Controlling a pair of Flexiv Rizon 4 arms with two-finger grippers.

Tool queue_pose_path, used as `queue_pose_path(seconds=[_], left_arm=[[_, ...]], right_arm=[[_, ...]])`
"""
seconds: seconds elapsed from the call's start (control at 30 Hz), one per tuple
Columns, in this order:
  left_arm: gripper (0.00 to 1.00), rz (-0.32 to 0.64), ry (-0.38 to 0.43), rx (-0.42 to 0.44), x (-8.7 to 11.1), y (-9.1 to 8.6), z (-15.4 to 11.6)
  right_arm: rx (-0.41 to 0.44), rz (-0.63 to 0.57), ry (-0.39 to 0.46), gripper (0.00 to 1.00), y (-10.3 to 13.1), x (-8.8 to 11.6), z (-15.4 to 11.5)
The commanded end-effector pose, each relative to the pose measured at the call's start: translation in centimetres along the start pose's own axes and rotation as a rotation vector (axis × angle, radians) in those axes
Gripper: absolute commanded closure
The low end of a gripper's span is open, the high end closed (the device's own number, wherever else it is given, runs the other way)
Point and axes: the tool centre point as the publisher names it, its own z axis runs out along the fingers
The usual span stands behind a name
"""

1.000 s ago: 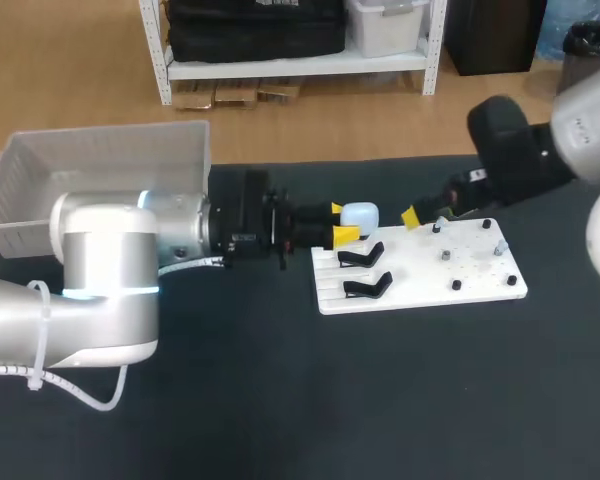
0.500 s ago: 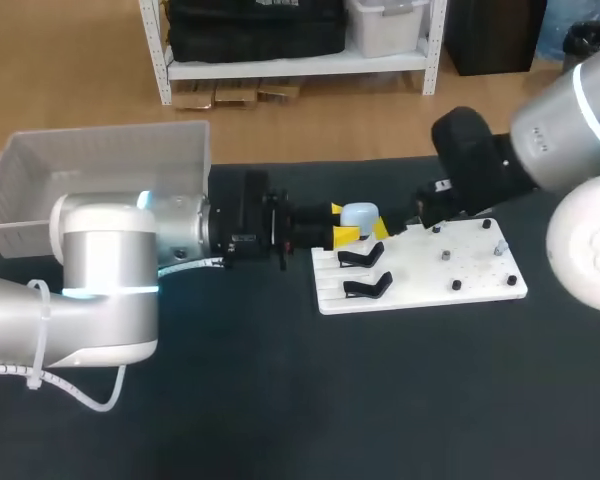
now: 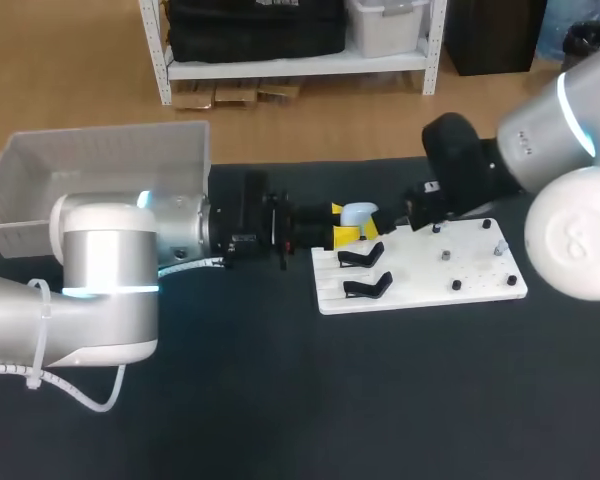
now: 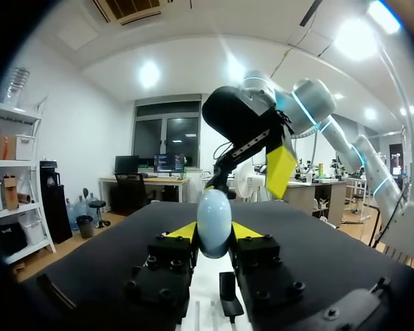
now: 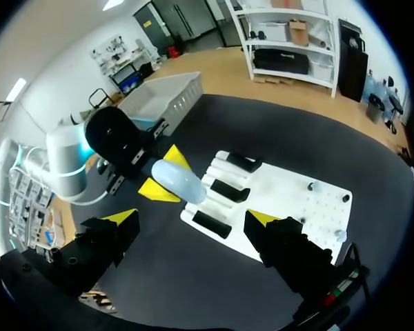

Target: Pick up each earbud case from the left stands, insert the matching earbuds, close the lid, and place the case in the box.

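Left pincer (image 3: 345, 222) clamps the pale-blue case (image 3: 360, 212), apart from the box (image 3: 110, 160).

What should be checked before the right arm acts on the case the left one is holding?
1. Earbud case gripped by left tool: ok, both yellow tips press its sides.
2. Right tool free: ok, fingers spread, nothing between them.
3. Right tool lined up: ok, the case lies just ahead, between its finger lines.
4. Lid state: cannot tell, no gap shows.
5. Case clear of the black stands: ok, held up off the white board.
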Motion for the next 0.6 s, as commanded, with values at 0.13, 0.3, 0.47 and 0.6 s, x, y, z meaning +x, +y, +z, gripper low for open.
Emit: queue_pose_path(seconds=[0.13,0.3,0.47,0.6], left_arm=[[1.00,0.004,-0.005,-0.006,0.11,-0.16,-0.01],[1.00,0.004,-0.005,-0.006,0.11,-0.16,-0.01],[1.00,0.004,-0.005,-0.006,0.11,-0.16,-0.01],[1.00,0.004,-0.005,-0.006,0.11,-0.16,-0.01]], right_arm=[[0.006,0.002,0.006,0.00,-0.14,-0.64,1.03],[0.019,0.006,0.004,0.00,-0.40,-0.94,1.17],[0.030,0.014,0.003,0.00,-0.75,-1.17,1.29],[0.041,0.019,0.007,0.00,-1.05,-1.21,1.35]])
